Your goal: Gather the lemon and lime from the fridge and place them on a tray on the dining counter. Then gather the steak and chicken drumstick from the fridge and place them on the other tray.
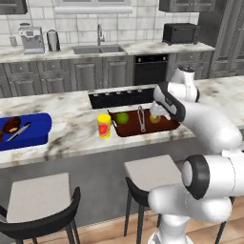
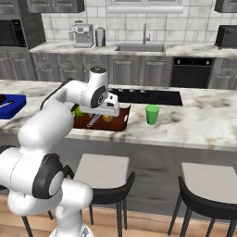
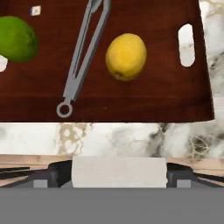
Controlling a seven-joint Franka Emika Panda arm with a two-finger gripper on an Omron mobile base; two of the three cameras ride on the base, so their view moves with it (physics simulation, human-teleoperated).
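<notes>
Gripper: (image 2: 109,112) poised above the tray's lemon end, jaws spread wide with nothing between them.
Lemon: (image 3: 126,57) lying in the tray (image 3: 175,103), just beside the metal tongs (image 3: 83,52).
Lime: (image 3: 16,38) in the tray, across the tongs from the lemon.
Yellow cup: (image 1: 104,126) just beside the tray's lime end.
Green cup: (image 2: 152,114) near the tray's opposite end.
Blue tray: (image 1: 33,128) well apart from the tray, along the dining counter (image 1: 71,128).

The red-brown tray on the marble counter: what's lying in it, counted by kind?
Round yellow lemon: 1
Round green lime: 1
Grey metal tongs: 1
Total: 3 things in the dark red-brown wooden tray, the tongs lying between the two fruits.
</notes>
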